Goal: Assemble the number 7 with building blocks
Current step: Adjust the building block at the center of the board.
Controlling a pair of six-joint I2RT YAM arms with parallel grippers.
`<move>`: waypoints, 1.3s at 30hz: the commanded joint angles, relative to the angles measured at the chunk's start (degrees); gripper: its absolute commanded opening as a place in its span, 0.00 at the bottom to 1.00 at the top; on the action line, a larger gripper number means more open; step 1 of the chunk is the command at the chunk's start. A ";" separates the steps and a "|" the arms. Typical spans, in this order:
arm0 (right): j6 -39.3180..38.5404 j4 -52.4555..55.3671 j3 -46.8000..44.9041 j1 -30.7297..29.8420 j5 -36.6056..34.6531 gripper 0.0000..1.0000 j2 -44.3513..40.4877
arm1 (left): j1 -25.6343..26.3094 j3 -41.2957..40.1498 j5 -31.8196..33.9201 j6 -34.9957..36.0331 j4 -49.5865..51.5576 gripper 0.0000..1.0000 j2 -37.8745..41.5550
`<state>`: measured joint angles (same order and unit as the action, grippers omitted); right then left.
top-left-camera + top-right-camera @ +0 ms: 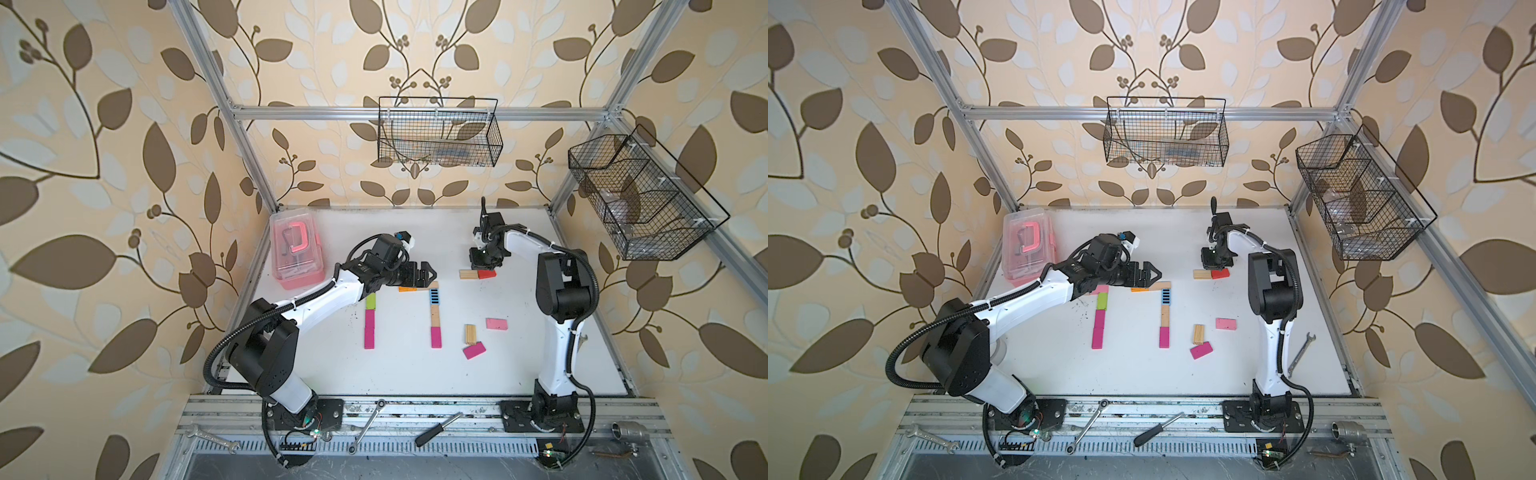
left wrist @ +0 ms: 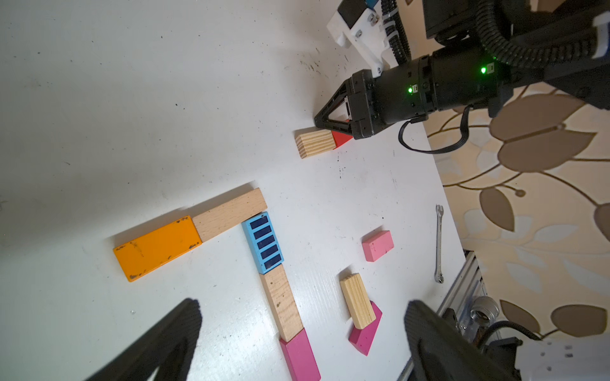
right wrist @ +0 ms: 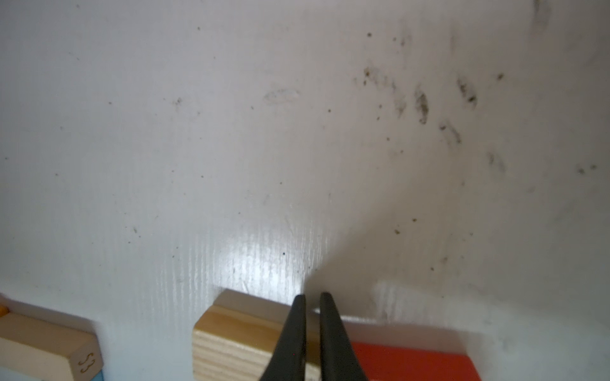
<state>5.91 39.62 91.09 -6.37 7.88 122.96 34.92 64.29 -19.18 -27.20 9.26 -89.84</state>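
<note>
The right end effector (image 3: pixel 312 298), almost closed on nothing, sits where the plain wooden block (image 3: pixel 237 343) meets the red rectangular block (image 3: pixel 409 363), far right on the white surface (image 3: pixel 231 132). The left end effector (image 1: pixel 430 275) gapes empty. Likely next: reopen and straddle one block.

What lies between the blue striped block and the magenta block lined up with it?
A plain wood block, end to end with both, seen in both top views and the left wrist view.
</note>
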 commanded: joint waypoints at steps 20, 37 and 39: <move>-2.39 3.36 2.47 5.67 -1.47 0.13 -0.89 | 0.15 -1.36 0.98 1.54 0.13 0.99 3.43; -1.12 0.33 -4.52 8.66 -2.91 0.12 -2.79 | 0.15 -1.01 0.55 1.78 0.28 0.99 3.23; -1.18 0.03 -5.12 8.64 -2.69 0.12 -2.85 | 0.17 -1.10 0.38 1.65 0.10 0.99 3.05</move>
<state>4.93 38.92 87.96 2.26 5.32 120.77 34.92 63.33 -19.00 -26.96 9.50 -88.88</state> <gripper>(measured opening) 0.122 0.988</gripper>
